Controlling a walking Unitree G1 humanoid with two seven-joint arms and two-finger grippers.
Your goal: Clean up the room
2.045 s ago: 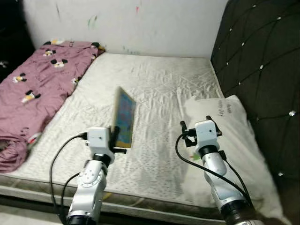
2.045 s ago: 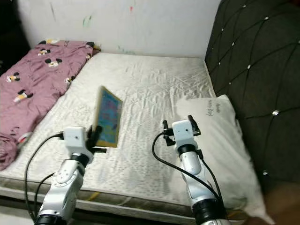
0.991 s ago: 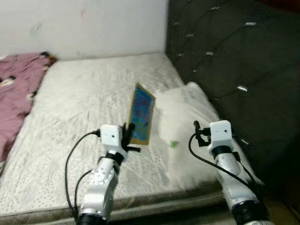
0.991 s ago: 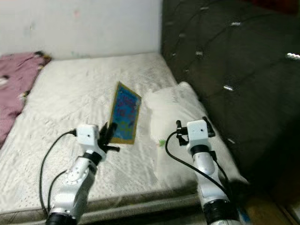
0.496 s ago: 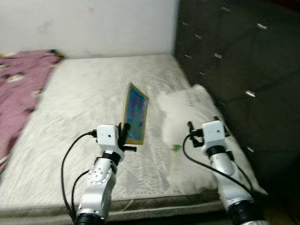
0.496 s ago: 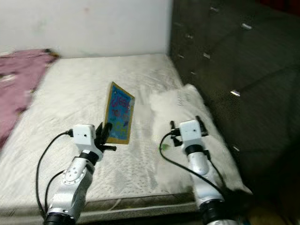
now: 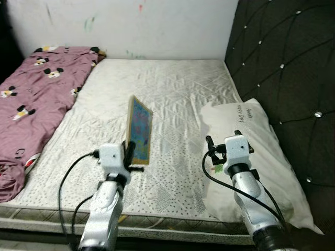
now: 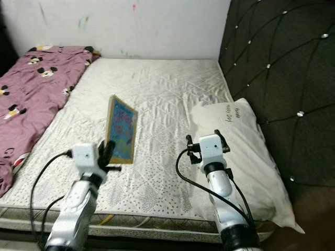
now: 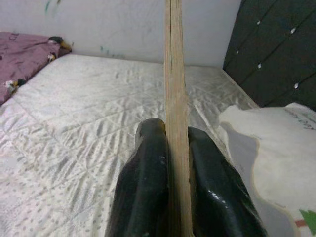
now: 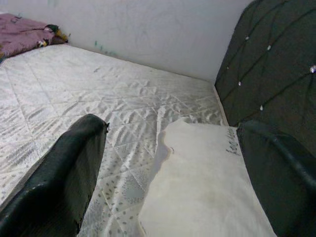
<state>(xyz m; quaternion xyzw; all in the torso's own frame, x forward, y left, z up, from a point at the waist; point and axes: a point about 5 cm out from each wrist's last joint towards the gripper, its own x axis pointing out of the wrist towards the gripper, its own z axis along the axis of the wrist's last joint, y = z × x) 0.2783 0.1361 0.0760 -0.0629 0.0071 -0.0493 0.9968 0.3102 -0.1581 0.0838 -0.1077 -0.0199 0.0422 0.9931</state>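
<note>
1. A thin, flat wooden picture board (image 7: 140,129) is being held upright above the white quilted mattress (image 7: 172,99), its tan border framing a bright blue face crowded with small colourful figures; the detail is too small to read.
2. The board is being held above the near part of the bed, between the purple cartoon-print blanket (image 7: 31,94) at the robot's left and the white pillow (image 7: 251,136) at its right, well apart from both.
3. The left gripper (image 7: 130,152) is clamping the board's lower edge; in the left wrist view its two black fingers (image 9: 148,197) are pressing flat against both faces of the board (image 9: 174,108), which is appearing there only as a narrow tan edge rising straight up.
4. The right gripper (image 8: 203,143) is hovering over the near part of the pillow with its fingers spread wide and nothing between them; the right wrist view is showing one finger (image 10: 64,173) over the mattress and the other over the pillow (image 10: 207,182).
5. The head views are showing the board's printed face, which the left wrist view is not revealing.
6. The right wrist view is bringing out small dark lettering on the pillow and the dark tufted headboard (image 10: 276,64) behind it.
7. A white wall (image 7: 131,26) with faint coloured marks is closing the far side.
</note>
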